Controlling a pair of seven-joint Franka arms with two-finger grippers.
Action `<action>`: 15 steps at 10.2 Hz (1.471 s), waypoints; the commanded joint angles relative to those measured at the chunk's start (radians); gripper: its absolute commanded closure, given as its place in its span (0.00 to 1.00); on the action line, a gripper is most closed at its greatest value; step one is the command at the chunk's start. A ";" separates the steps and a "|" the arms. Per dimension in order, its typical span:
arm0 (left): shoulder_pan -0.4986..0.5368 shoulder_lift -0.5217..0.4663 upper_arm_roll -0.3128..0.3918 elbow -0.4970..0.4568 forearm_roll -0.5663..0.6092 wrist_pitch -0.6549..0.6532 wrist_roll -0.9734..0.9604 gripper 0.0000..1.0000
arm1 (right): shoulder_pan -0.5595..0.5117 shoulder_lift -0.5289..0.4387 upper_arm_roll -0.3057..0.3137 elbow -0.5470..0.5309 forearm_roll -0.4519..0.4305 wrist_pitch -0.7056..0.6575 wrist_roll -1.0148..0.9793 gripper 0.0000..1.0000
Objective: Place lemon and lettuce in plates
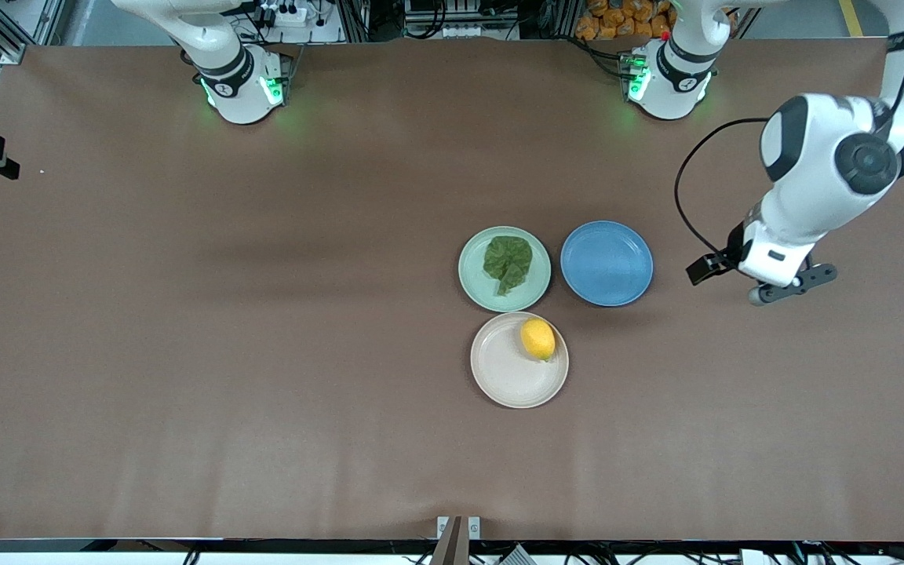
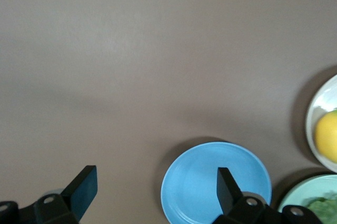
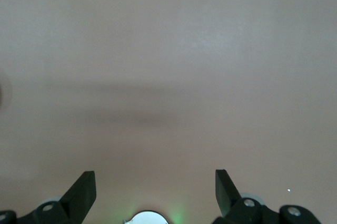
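My left gripper hangs spread and empty over bare table just beside the blue plate, which lies between me and the 2 filled plates. Past it, the lettuce lies in the mint plate and the lemon in the beige plate, so I judge both placed. My right gripper waits agape near its base; my left wrist view crops both filled plates.

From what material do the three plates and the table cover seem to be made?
The mint green plate, beige plate and blue plate look like matte plastic or melamine: flat even colour, soft sheen on the rims, though glazed ceramic is possible. The table cover looks like a brown sheet of paper or vinyl, dull, with faint ripples along its near edge.
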State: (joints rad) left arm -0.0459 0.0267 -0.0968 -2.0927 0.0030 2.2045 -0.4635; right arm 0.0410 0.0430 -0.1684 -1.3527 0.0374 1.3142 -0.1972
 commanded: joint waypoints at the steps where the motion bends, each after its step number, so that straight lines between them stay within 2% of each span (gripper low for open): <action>1: 0.001 -0.039 0.000 0.096 -0.024 -0.009 0.051 0.00 | -0.007 -0.029 0.006 -0.029 -0.010 -0.001 -0.019 0.00; 2: 0.001 -0.040 -0.003 0.139 -0.023 -0.028 0.069 0.00 | -0.006 -0.029 0.006 -0.031 -0.010 0.000 -0.018 0.00; 7: 0.000 -0.007 -0.003 0.472 -0.009 -0.392 0.209 0.00 | 0.010 -0.032 0.010 -0.028 -0.005 0.008 -0.007 0.00; 10: 0.000 -0.002 0.002 0.583 -0.008 -0.598 0.321 0.00 | 0.013 -0.034 0.006 -0.029 -0.005 0.028 -0.008 0.00; 13: 0.004 -0.014 -0.003 0.611 -0.009 -0.729 0.394 0.00 | 0.011 -0.031 0.006 -0.029 -0.002 0.036 -0.008 0.00; 15: 0.014 -0.016 -0.003 0.611 -0.008 -0.753 0.398 0.00 | 0.011 -0.031 0.006 -0.029 -0.001 0.033 -0.008 0.00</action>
State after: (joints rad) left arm -0.0455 -0.0014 -0.0977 -1.5097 0.0029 1.4857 -0.0971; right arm 0.0493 0.0364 -0.1618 -1.3552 0.0375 1.3367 -0.2012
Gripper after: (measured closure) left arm 0.000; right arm 0.000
